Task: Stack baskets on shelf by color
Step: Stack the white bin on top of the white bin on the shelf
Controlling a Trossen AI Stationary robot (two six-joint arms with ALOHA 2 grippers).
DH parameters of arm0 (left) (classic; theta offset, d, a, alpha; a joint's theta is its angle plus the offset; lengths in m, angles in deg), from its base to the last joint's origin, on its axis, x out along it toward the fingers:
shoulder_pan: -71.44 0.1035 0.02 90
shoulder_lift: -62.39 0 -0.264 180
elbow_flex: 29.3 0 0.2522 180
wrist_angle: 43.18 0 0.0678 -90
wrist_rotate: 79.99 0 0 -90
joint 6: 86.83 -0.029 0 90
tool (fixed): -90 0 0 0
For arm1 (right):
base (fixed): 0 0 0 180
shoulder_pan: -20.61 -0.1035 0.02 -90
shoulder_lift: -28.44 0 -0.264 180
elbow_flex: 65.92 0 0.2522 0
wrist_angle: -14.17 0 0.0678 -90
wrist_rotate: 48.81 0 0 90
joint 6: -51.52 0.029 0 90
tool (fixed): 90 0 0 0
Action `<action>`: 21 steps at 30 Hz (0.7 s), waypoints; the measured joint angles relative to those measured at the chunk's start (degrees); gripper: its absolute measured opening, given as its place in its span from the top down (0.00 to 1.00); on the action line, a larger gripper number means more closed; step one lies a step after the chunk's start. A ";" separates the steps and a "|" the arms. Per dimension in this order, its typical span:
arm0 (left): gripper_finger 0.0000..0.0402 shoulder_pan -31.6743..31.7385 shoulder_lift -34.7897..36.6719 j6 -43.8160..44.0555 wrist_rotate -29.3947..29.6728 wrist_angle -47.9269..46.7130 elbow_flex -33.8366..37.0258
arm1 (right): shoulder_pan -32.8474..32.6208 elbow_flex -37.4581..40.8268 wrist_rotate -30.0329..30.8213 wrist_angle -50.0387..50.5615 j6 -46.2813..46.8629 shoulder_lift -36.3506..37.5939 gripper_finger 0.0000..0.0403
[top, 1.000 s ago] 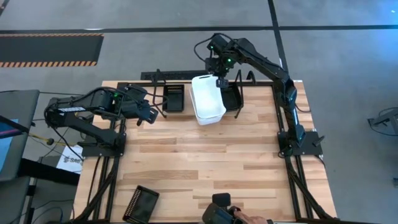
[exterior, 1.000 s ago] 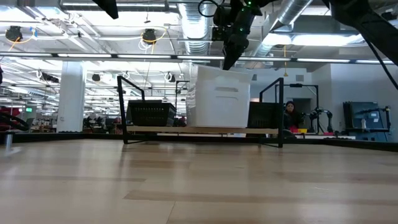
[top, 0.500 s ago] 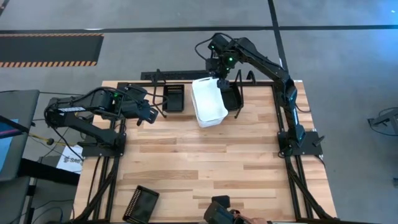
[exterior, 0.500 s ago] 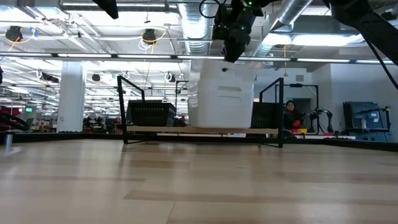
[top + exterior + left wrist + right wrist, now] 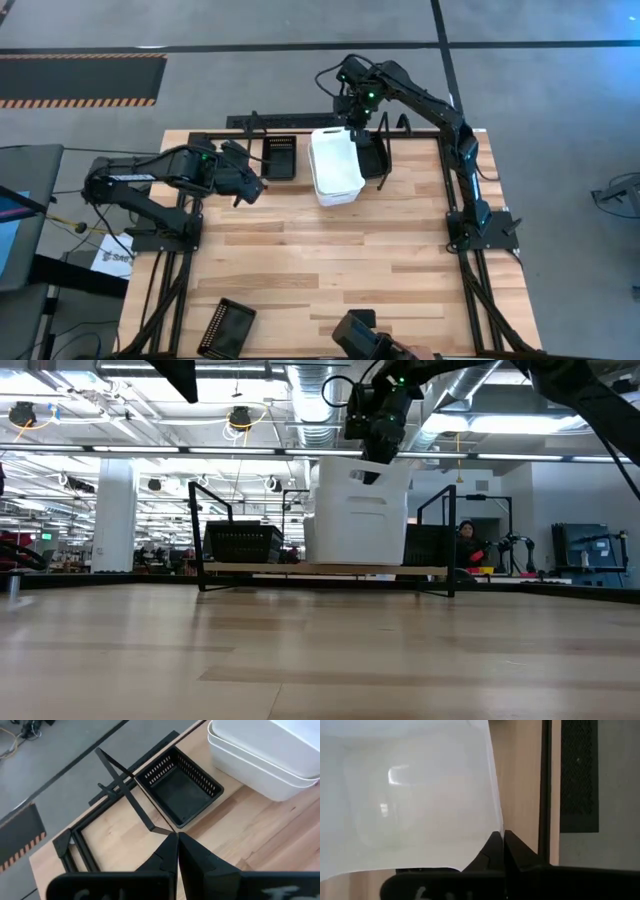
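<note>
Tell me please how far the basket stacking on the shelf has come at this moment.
Done: white baskets sit nested on the shelf, with black baskets in the bays on both sides. In hand: the right gripper, shut, grips the far rim of the top white basket. The left gripper, shut and empty, hovers near the shelf. Left: one black basket lies at the table's near edge.

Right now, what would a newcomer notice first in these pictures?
The white baskets, nested in a stack, stand on the shelf at the table's far edge, with the right end effector shut on the rim. A black basket sits beside them, and another black basket lies at the near edge.
</note>
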 joint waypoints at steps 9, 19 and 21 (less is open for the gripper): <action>1.00 -0.01 1.85 1.69 0.03 -0.07 -2.62 | -0.99 0.00 0.78 -5.72 2.71 0.02 0.85; 1.00 -0.01 1.86 -0.15 0.51 -0.52 -3.08 | -4.85 -3.61 5.21 -8.58 2.38 1.53 0.77; 1.00 -0.01 1.86 -0.14 0.55 -0.52 -3.08 | -5.84 -3.81 6.39 -7.45 2.71 2.44 0.77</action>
